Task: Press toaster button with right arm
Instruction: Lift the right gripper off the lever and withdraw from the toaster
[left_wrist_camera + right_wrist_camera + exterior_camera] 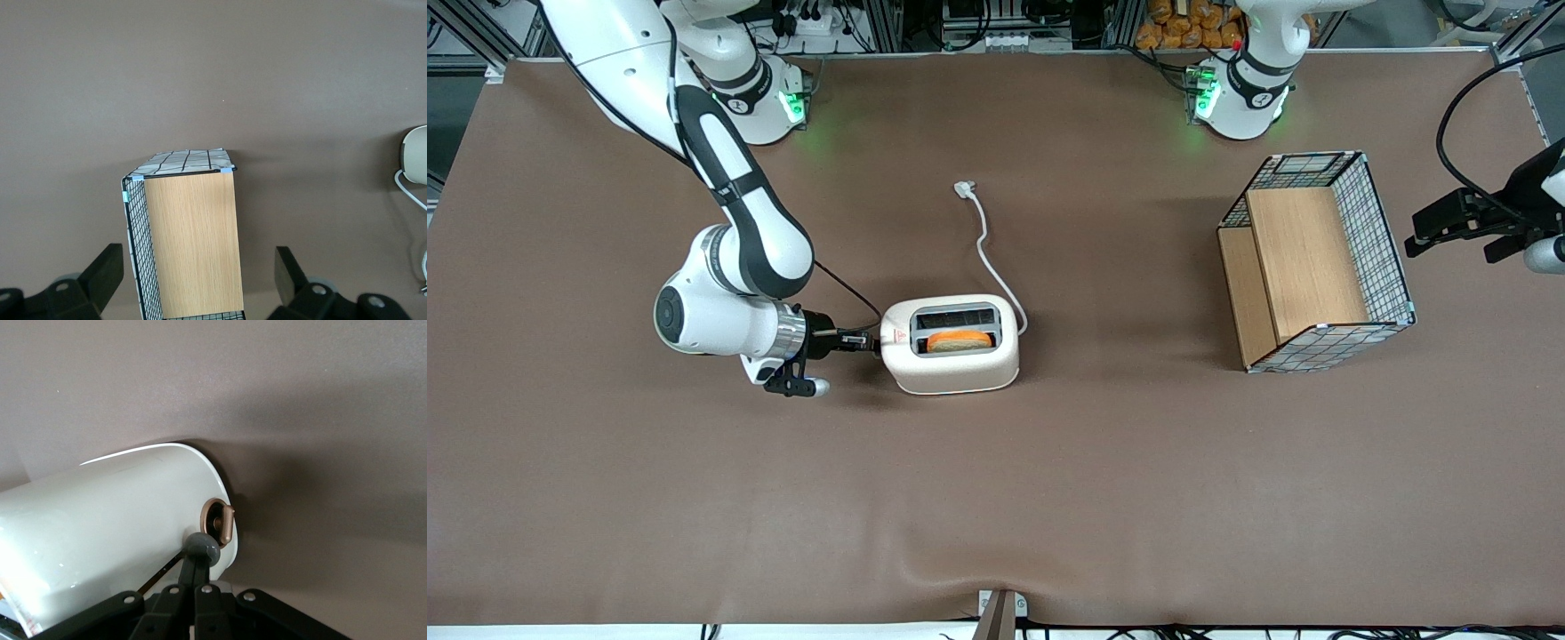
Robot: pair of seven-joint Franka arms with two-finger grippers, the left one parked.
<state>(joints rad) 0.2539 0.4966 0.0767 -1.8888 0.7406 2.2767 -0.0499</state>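
Toaster (951, 356) button (202, 547) touched by closed gripper (869, 340)

Glossy smooth white plastic toaster (951, 347) on matt brown table cover (694, 498); hand (869, 340) matt black.

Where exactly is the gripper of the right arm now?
In the front view the gripper is at the toaster's narrow end, toward the working arm's end of the table; in the right wrist view its shut fingertips meet the grey button.
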